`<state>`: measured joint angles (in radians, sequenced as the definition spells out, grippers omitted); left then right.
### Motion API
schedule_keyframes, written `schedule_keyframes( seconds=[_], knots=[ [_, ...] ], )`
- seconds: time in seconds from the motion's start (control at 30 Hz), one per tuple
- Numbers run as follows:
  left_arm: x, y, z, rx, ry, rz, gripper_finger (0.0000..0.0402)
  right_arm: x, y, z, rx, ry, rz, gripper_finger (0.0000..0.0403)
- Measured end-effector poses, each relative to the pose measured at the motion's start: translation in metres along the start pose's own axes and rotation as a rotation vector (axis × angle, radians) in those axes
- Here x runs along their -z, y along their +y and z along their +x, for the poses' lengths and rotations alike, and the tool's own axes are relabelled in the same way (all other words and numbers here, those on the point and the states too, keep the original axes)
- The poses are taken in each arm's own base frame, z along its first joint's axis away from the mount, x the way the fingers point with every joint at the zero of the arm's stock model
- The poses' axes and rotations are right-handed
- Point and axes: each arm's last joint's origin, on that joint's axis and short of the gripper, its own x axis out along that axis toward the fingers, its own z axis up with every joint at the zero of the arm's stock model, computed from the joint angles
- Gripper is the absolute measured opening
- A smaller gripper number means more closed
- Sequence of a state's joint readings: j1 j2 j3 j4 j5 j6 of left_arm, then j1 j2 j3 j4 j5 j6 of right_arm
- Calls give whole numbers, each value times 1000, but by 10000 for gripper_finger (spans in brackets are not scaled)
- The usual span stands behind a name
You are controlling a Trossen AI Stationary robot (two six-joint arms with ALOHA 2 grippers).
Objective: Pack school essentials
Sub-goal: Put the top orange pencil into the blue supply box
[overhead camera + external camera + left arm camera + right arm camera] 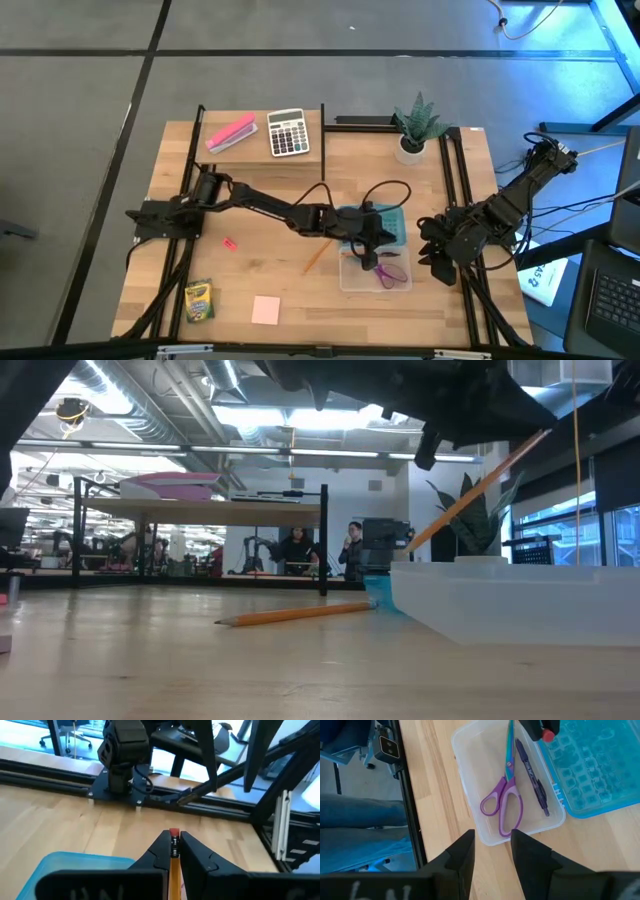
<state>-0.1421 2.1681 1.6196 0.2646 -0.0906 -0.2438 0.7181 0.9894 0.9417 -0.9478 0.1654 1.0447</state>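
Here an orange pencil with a red eraser tip [174,854] is pinched between the closed fingers of the left gripper [372,243], held tilted just above the clear plastic box [350,281] at centre-right of the high view. The step in hand is judged to be the pencil's delivery; next, it would need to be lowered over the box and released. Already in the box are purple-handled scissors [503,802] and a purple pen [532,775], lying side by side, with the blue lid [600,775] hinged open beside them. A second orange pencil [316,258] lies on the wooden table [300,310] left of the box. A yellow-green crayon box [199,300] and a square pink notepad [266,310] remain at lower left. The right gripper [491,851] waits near the box with its fingers apart and empty.
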Motion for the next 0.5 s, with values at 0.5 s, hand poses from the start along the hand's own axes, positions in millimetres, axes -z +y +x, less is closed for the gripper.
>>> schedule_keyframes(
  seconds=[0.5],
  knots=[
    [7,0,0,-16,68,98,18,0,0,0,0,0,1,129]
  ],
)
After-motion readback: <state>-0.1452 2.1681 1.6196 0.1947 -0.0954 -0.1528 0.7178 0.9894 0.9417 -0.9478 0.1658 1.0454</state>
